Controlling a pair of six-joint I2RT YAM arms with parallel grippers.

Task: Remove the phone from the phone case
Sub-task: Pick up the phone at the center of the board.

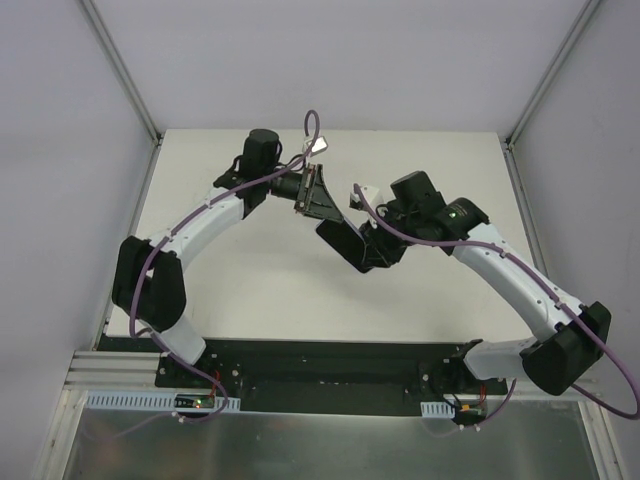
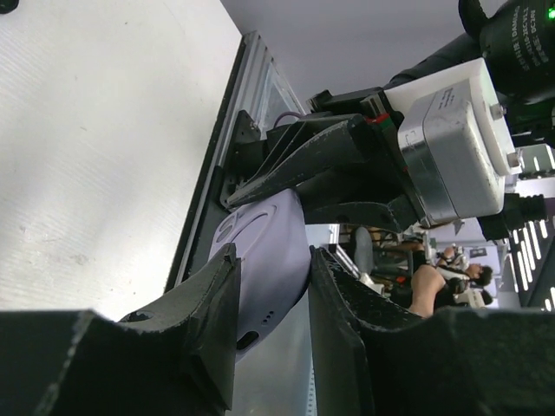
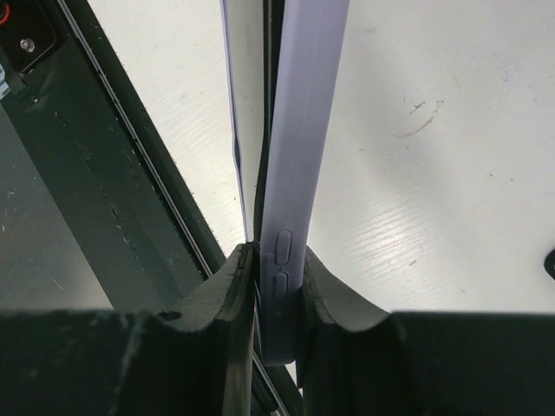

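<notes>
A lavender phone case [image 3: 303, 104] with the phone [image 3: 247, 104] in it is held edge-up above the table. My right gripper [image 3: 277, 260] is shut on the case's side by its buttons, one finger on the phone's glass. A dark gap runs between phone and case further along. The case's rounded end [image 2: 260, 234] lies between the fingers of my left gripper [image 2: 273, 256], whose jaws stand apart with a gap showing beside the case. In the top view the phone [image 1: 338, 237] is a dark slab between the left gripper [image 1: 318, 195] and the right gripper [image 1: 375, 250].
The white table [image 1: 250, 290] lies below, with the black base rail [image 1: 330, 360] at its near edge and enclosure walls on three sides. The right arm's wrist camera housing [image 2: 451, 139] sits close in front of the left fingers.
</notes>
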